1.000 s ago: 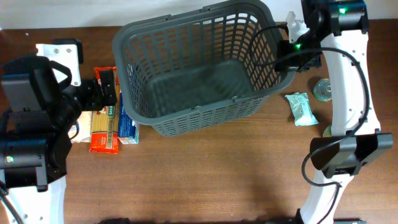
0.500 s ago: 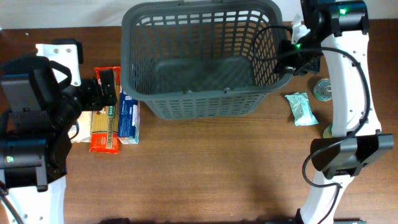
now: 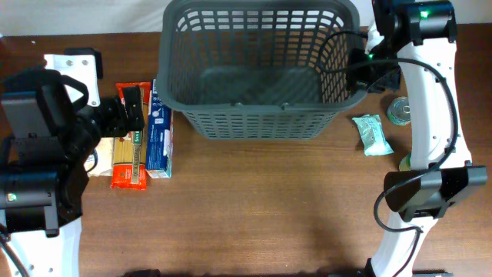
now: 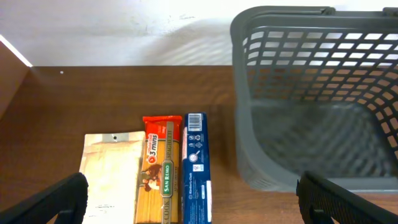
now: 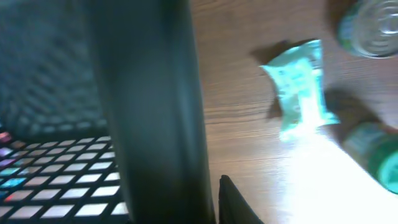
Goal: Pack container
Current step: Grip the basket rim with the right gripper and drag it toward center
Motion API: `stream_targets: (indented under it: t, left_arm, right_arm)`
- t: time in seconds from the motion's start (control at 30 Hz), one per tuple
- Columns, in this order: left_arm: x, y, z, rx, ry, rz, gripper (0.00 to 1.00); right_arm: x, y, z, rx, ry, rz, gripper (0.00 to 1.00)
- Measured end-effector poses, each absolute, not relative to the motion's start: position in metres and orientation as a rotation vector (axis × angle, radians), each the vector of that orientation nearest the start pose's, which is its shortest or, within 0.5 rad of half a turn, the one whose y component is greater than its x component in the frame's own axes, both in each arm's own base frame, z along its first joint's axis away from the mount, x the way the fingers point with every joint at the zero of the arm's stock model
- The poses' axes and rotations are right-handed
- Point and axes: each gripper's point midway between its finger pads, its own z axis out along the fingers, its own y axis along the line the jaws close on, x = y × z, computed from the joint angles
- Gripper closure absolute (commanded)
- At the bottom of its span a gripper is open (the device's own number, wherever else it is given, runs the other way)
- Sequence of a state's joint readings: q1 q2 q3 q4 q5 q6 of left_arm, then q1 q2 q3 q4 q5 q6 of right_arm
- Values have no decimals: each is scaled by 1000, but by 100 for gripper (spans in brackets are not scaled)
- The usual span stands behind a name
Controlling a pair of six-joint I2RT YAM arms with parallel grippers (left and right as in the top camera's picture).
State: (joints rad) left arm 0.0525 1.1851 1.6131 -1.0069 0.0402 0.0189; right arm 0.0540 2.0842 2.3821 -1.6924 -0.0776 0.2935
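The container (image 3: 261, 115) is a large dark grey slotted basket at the table's back centre, empty inside. It also shows in the left wrist view (image 4: 311, 93). Its thick rim fills the right wrist view (image 5: 149, 106). My right gripper (image 3: 360, 73) is shut on the right rim, and one dark finger (image 5: 214, 202) shows against the rim's outer side. My left gripper (image 3: 132, 108) is open and empty above the packets to the left of the container, with its fingertips wide apart (image 4: 193, 199).
A red spaghetti pack (image 3: 129, 158), a blue box (image 3: 159, 138) and a pale bag (image 3: 100, 158) lie side by side left of the container. A teal pouch (image 3: 372, 133), a tin can (image 3: 400, 110) and a green item (image 3: 404, 161) lie to its right.
The container has swung from tilted to square with the table and shifted right and back, with my right gripper on its rim. The left arm has not moved.
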Motion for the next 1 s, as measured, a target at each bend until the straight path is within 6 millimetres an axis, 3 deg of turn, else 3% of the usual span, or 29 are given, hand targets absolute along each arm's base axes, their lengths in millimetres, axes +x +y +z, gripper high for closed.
stream_targets:
  t: [0.2,0.47,0.5,0.6,0.63,0.8,1.0]
  left_arm:
    - [324,10,380,-13,2150,-2,1]
    - [324,10,380,-13,2149,-2,1]
    - [324,10,380,-13,2149,-2,1]
    - [324,10,380,-13,2149,-2,1]
    - [324,10,380,-13,2149,-2,1]
    - [324,10,380,-13,2149,-2,1]
    - [324,10,380,-13,2150,-2,1]
  right_arm:
    - [409,19,231,373,2946,55,79]
    - [410,13,231,338,2942,23,79]
    - [411,13,231,332,2939,22,73]
    - [417,11,231,301,2918,9,33]
    - [420,10,231,284,2911,9,29]
    - [426,8,240,230,2876,17,25]
    - [433,20,293,158,2716,127,25]
